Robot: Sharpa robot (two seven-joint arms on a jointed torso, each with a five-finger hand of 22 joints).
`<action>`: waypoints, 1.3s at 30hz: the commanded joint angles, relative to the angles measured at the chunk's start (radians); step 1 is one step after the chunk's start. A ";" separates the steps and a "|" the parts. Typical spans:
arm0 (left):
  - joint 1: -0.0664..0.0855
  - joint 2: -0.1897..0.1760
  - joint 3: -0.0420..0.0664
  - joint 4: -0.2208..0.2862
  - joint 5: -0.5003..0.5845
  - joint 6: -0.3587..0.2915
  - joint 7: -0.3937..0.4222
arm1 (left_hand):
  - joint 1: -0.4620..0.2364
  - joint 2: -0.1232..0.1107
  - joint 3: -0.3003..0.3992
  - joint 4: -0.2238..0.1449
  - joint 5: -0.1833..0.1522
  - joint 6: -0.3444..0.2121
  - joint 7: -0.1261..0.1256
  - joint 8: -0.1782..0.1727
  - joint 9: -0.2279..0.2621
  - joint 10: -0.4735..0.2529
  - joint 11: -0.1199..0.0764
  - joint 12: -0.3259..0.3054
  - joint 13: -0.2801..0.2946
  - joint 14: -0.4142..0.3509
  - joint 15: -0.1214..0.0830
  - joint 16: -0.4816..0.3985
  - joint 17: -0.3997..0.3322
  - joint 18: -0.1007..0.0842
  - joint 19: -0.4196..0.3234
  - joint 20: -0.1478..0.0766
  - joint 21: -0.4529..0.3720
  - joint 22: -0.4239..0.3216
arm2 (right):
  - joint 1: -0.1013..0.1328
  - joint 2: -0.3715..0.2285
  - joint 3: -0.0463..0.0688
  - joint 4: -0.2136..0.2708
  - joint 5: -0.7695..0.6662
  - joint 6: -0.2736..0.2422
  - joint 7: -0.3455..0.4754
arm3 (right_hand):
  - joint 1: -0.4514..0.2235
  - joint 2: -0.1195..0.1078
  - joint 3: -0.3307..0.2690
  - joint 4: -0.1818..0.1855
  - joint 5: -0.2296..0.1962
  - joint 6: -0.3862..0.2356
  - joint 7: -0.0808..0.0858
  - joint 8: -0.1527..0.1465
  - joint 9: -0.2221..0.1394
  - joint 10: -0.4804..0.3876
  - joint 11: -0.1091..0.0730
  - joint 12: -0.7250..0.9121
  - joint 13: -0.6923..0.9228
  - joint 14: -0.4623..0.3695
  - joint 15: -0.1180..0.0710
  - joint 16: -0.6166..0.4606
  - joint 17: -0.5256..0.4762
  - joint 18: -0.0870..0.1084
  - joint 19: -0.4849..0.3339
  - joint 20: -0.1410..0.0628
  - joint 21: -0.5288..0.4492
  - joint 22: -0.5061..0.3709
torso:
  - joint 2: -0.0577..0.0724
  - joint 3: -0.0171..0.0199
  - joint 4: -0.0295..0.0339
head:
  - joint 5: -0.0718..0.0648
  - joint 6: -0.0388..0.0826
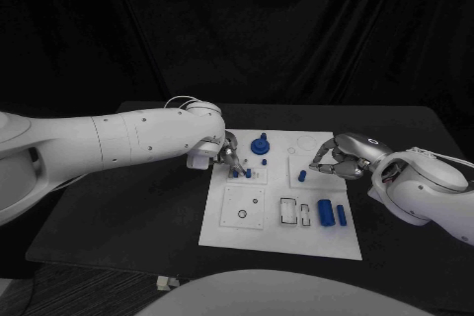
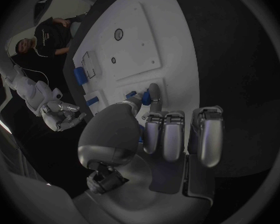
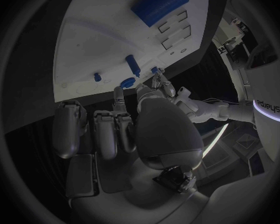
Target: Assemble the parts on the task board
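The white task board (image 1: 281,223) lies in the middle of the table. My left hand (image 1: 227,157) is over its left part with thumb and a finger above small blue pegs on the board. My right hand (image 1: 338,162) hovers at the board's right edge, its fingertips (image 3: 119,95) well above a small blue peg (image 1: 302,174). That peg stands on the board below those tips; it is not held. A flanged blue part (image 1: 259,146) stands at the back.
Two blue cylinders (image 1: 325,212) (image 1: 342,215) lie at the board's front right beside rectangular slots (image 1: 288,211). A square plate with round holes (image 1: 243,210) sits at the front left. Bare black table (image 1: 129,220) surrounds the board.
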 commanded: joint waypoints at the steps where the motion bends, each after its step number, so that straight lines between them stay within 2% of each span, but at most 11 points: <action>1: -0.006 0.002 -0.001 0.000 0.003 0.010 0.009 | -0.014 -0.003 -0.013 0.007 -0.008 -0.006 0.005 -0.009 -0.002 0.103 0.010 0.003 0.262 0.104 0.009 0.003 0.263 0.003 0.042 0.010 -0.007 0.206 | -0.003 0.000 0.001 0.000 -0.003 0.009 -0.018 | 0.008 -0.001 -0.001 -0.006 0.002 -0.001 0.000 -0.002 -0.001 0.104 -0.003 0.004 0.263 0.093 -0.006 -0.007 0.224 0.011 -0.009 -0.001 -0.006 0.185 | 0.000 -0.0003 0.0005 | 0.001 0.000; 27: -0.006 0.000 -0.001 -0.005 0.003 0.018 -0.008 | -0.012 -0.003 -0.026 0.007 -0.013 0.003 0.001 0.003 0.010 0.103 0.007 0.003 0.262 0.104 0.008 0.003 0.263 0.003 0.044 0.010 -0.005 0.208 | -0.006 -0.003 0.001 0.001 -0.003 0.014 -0.017 | 0.008 -0.002 -0.002 -0.005 0.003 -0.001 0.000 -0.003 -0.001 0.104 -0.002 0.004 0.263 0.093 -0.006 -0.007 0.223 0.011 -0.010 -0.001 -0.009 0.184 | 0.000 -0.0002 0.0011 | 0.002 0.000; 33: -0.006 -0.002 -0.001 -0.006 0.003 0.019 -0.011 | -0.008 -0.001 -0.032 0.004 -0.012 0.003 -0.001 0.016 0.026 0.103 0.006 0.003 0.262 0.104 0.007 0.003 0.263 0.003 0.045 0.009 -0.005 0.209 | -0.006 -0.003 0.001 0.001 -0.003 0.015 -0.018 | 0.008 -0.002 -0.002 -0.005 0.003 -0.001 0.000 -0.003 -0.001 0.104 -0.002 0.004 0.263 0.093 -0.006 -0.007 0.223 0.011 -0.010 -0.001 -0.009 0.184 | 0.000 0.0002 0.0007 | 0.002 0.000; 39: -0.006 -0.005 -0.001 -0.006 0.003 0.021 -0.014 | -0.003 0.003 -0.043 0.002 -0.011 -0.003 -0.005 0.044 0.063 0.103 0.002 0.003 0.262 0.104 0.004 0.003 0.263 0.003 0.046 0.007 -0.005 0.210 | -0.006 -0.002 0.001 0.000 -0.003 0.015 -0.017 | 0.008 -0.002 -0.002 -0.005 0.003 -0.001 0.000 -0.003 -0.001 0.104 -0.002 0.004 0.263 0.093 -0.006 -0.007 0.223 0.011 -0.010 -0.001 -0.009 0.184 | 0.000 0.0002 0.0000 | 0.003 0.000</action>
